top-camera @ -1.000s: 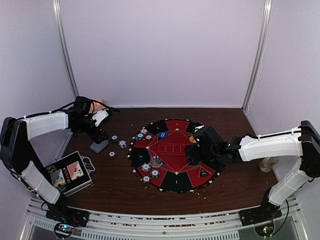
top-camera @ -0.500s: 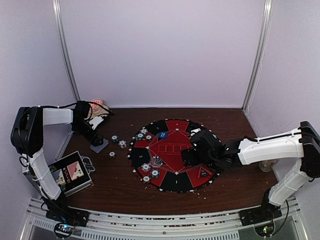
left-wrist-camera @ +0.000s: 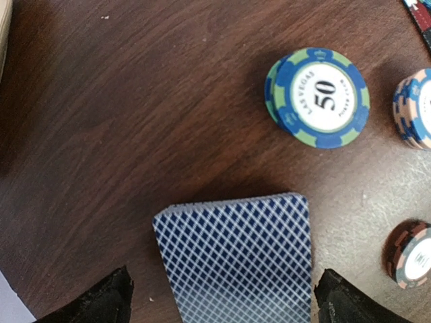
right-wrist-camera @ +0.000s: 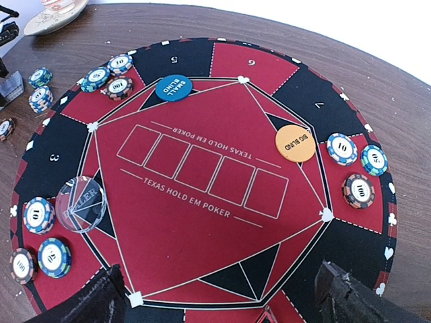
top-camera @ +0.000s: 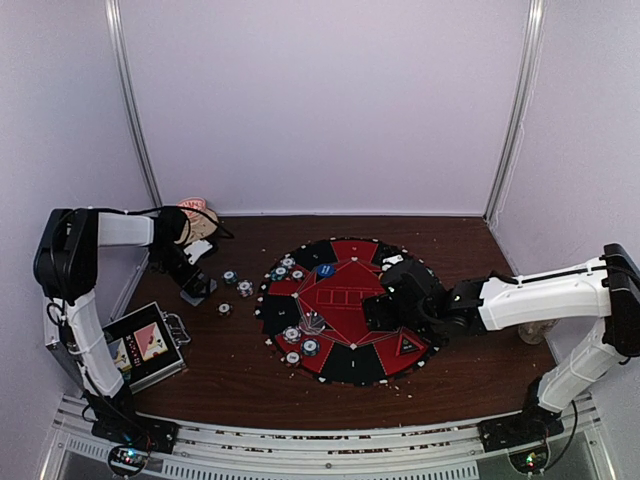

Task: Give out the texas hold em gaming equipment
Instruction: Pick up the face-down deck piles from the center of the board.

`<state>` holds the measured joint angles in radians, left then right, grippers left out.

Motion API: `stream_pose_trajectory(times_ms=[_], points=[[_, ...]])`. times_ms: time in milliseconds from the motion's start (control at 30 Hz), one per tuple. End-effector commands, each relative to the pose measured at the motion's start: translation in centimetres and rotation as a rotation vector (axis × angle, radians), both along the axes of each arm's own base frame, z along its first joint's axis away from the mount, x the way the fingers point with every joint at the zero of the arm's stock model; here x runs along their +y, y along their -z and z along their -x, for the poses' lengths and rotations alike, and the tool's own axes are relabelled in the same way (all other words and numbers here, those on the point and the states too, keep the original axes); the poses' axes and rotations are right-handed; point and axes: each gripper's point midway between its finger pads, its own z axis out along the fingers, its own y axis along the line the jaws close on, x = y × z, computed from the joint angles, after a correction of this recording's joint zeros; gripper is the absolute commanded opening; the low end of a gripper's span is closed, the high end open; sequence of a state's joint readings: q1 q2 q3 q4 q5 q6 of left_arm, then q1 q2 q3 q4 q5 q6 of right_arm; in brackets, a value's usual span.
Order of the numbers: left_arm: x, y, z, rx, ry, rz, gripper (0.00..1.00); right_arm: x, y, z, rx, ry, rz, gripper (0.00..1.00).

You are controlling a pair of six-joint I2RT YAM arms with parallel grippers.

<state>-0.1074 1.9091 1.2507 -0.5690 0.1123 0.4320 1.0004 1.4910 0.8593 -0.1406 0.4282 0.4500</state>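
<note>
Card deck (left-wrist-camera: pixel 236 259) is seen lower centre of left wrist view, bracketed by wide-spread, empty left gripper (left-wrist-camera: pixel 222 306); long axis apparently directed toward frame bottom. Right gripper (right-wrist-camera: pixel 225 299), equally spread and empty, farther off.
</note>
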Motion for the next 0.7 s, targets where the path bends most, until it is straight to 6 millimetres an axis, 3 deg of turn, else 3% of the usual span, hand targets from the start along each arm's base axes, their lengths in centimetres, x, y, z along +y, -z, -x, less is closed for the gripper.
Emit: stream_pose_trajectory(times_ms=[0, 300, 667], points=[[0.5, 0.7, -0.2, 0.049, 0.016, -0.014, 0.98, -0.1, -1.1, -0.1, -0.036, 0.012, -0.005, 1.0], [0.6, 2.4, 0.9, 0.14, 0.038, -0.028, 0.97, 0.0, -1.3, 0.1, -0.043, 0.009, -0.001, 1.0], [3.2, 4.3, 2.8, 0.26, 0.03, -0.175, 0.91, 0.1, -1.1, 0.1, -0.045, 0.007, 0.009, 1.0]])
